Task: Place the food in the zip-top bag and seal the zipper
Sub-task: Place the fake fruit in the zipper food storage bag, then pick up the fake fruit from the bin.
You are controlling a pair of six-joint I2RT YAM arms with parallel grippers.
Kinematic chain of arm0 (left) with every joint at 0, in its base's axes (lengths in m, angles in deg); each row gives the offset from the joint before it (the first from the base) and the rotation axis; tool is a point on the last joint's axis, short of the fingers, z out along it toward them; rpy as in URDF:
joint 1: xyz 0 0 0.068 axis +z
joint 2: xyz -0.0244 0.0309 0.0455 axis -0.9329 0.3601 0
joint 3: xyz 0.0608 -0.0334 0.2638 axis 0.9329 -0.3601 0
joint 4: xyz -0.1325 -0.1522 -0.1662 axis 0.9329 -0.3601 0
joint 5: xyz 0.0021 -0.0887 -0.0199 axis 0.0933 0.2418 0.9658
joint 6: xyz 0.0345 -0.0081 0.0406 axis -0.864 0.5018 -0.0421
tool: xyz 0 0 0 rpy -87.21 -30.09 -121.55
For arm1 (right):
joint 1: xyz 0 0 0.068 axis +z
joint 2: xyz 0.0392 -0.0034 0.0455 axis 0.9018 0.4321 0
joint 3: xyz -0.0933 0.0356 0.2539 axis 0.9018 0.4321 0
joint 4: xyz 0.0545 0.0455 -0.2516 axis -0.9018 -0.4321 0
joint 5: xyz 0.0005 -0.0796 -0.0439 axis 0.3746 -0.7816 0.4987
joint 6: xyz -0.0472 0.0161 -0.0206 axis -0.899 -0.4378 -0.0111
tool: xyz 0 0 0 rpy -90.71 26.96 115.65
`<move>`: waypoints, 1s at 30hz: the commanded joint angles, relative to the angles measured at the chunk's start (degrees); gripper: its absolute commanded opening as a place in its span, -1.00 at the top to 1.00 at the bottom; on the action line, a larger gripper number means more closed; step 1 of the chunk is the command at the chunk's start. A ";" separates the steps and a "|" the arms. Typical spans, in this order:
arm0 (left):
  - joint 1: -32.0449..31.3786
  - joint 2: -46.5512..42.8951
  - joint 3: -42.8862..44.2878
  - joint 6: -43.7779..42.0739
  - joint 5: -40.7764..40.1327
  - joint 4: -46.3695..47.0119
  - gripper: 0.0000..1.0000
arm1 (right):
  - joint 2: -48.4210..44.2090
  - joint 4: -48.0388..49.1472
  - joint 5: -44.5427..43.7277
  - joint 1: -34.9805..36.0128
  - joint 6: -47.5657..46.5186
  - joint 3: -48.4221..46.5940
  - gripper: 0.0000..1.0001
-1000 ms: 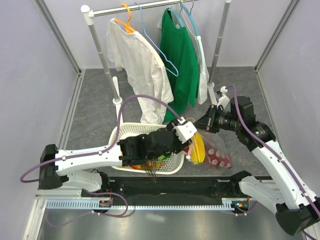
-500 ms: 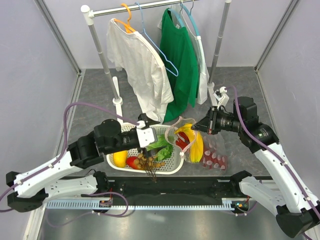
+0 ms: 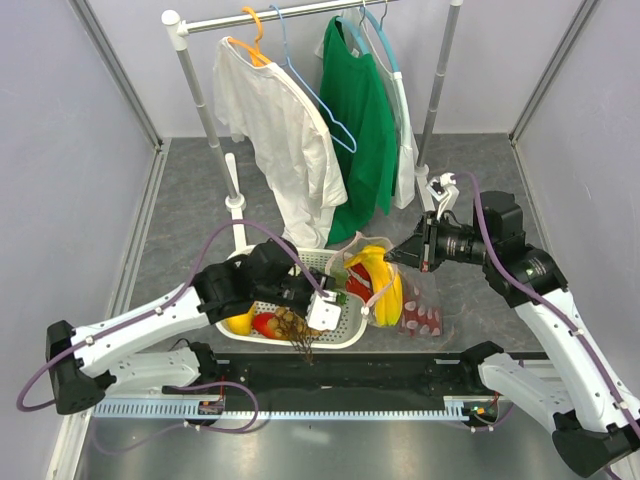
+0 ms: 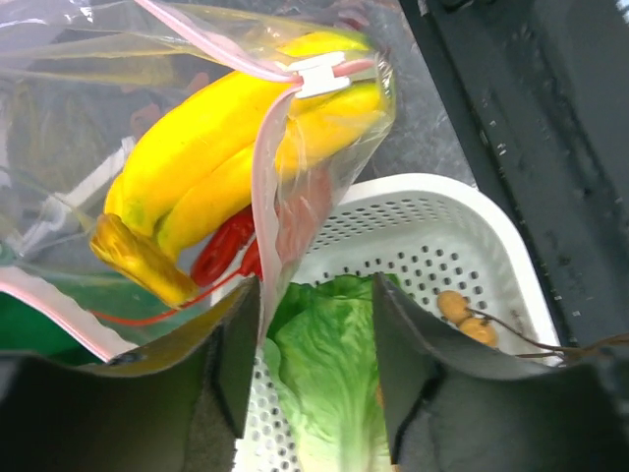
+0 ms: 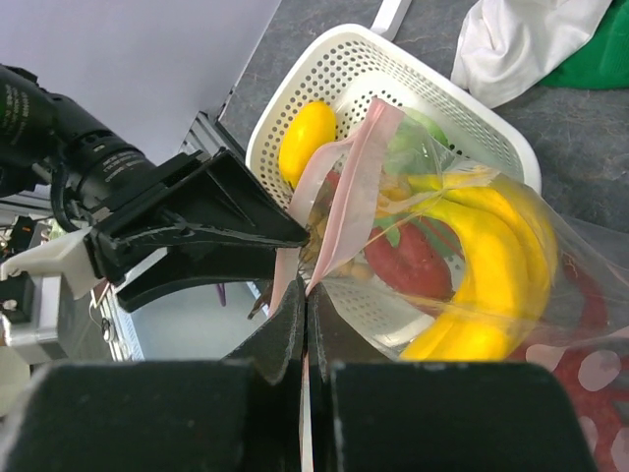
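The right fingers [image 5: 297, 313] are pinching shut on the pink zipper [image 5: 349, 187], holding up the mouth of the zip-top bag [image 5: 555, 295] just beside the white perforated basket [image 5: 393, 69]. The bag's lower end is lying on the grey worktop [image 3: 190, 220], with the banana [image 5: 491, 265] and red lobster [image 5: 413, 261] inside. The left fingers [image 4: 248, 334] are hanging spread apart, gripping nothing, over the lettuce [image 4: 324, 364] in the basket. The lemon [image 5: 307, 138], mango [image 3: 265, 325] and longan bunch [image 4: 462, 315] are lying in the basket too.
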 commanded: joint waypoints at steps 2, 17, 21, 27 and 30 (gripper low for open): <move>0.37 3.24 0.35 -7.74 0.48 4.70 0.10 | -1.46 0.07 3.28 -0.14 -2.87 -3.19 1.00; -6.03 9.66 21.80 1.94 1.27 4.35 0.96 | 0.91 -9.78 -8.76 -0.22 -13.59 -11.53 1.00; -7.80 8.51 18.56 -3.87 -1.81 5.06 0.96 | 0.39 -11.36 -10.08 -0.14 -15.53 -13.47 1.00; -6.93 5.01 12.23 -0.47 -5.06 1.45 0.87 | -0.84 -13.92 -13.51 -0.05 -18.08 -11.81 1.00; -5.08 2.72 11.95 9.28 -5.07 0.57 0.20 | -1.63 -13.65 -13.33 -0.14 -17.82 -9.53 1.00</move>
